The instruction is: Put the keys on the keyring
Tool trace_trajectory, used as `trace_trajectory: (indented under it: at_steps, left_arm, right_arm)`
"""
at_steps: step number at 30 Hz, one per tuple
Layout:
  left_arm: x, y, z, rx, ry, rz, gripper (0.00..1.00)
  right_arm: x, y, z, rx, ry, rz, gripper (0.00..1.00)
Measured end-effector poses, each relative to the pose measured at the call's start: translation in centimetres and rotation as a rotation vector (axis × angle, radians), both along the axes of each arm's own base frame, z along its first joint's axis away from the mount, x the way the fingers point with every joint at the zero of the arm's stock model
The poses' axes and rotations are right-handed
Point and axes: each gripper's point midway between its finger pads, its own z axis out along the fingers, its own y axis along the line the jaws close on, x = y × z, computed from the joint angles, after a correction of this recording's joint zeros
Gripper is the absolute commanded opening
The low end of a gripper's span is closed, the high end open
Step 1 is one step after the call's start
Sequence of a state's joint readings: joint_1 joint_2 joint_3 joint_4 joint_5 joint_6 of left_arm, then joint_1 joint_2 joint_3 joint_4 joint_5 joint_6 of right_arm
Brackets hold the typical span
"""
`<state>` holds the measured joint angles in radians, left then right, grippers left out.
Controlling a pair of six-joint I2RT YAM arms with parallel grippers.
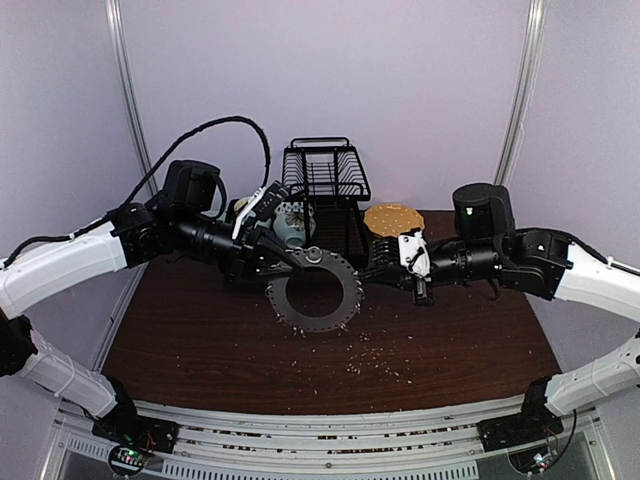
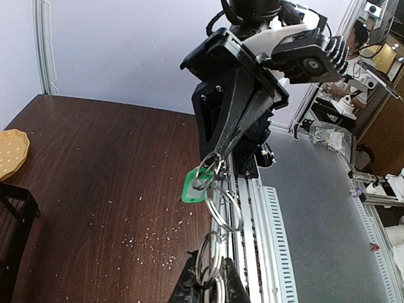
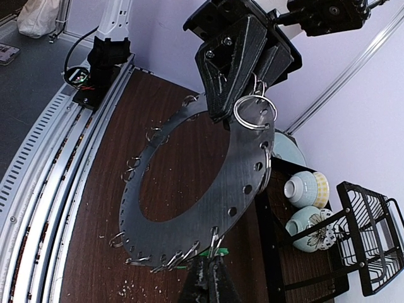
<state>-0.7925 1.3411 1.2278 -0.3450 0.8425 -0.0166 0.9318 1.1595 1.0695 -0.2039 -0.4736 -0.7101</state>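
The keyring [image 1: 300, 318], a dark grey disc fringed with wire loops, is held up above the table's middle. My left gripper [image 1: 298, 260] is shut on its far rim. In the left wrist view its fingertips [image 2: 189, 284] pinch the disc edge-on, with wire loops [image 2: 224, 208] in a row ahead. My right gripper [image 1: 366, 272] is shut at the disc's right rim. A green-headed key [image 2: 192, 188] hangs at those fingertips, threaded with a loop. In the right wrist view the disc [image 3: 252, 158] fills the middle. The right gripper [image 3: 211, 264] is closed on the green key [image 3: 218, 251] at the near rim.
A black wire rack [image 1: 325, 175] stands at the back, with patterned bowls [image 1: 290, 225] left of it and a round tan cracker-like plate [image 1: 392, 218] right of it. Pale crumbs [image 1: 370, 350] litter the dark wooden table. The metal rail [image 1: 320, 425] runs along the near edge.
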Motion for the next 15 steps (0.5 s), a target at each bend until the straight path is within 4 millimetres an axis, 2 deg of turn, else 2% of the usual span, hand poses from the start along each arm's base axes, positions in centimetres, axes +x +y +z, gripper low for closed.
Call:
trace_trajectory:
  at_steps: [8, 9, 11, 13, 15]
  left_arm:
    - [0.4, 0.4, -0.8, 0.03, 0.007, 0.022, 0.0]
    - [0.5, 0.4, -0.9, 0.034, 0.007, 0.027, 0.0]
    - [0.7, 0.4, -1.2, 0.042, 0.004, 0.037, 0.0]
    - [0.6, 0.3, -1.1, 0.035, -0.008, 0.032, 0.0]
    - [0.2, 0.0, -0.9, 0.028, -0.02, 0.019, 0.0]
  right_arm:
    - [0.9, 0.5, -1.3, -0.073, 0.056, -0.026, 0.0]
    - [1.0, 0.5, -1.4, -0.076, 0.06, -0.031, 0.04]
    - [1.1, 0.5, -1.7, -0.078, 0.07, -0.044, 0.19]
    - [1.3, 0.4, -1.8, -0.063, 0.064, -0.063, 0.27]
    - [1.4, 0.1, -2.4, -0.057, 0.068, -0.084, 0.31]
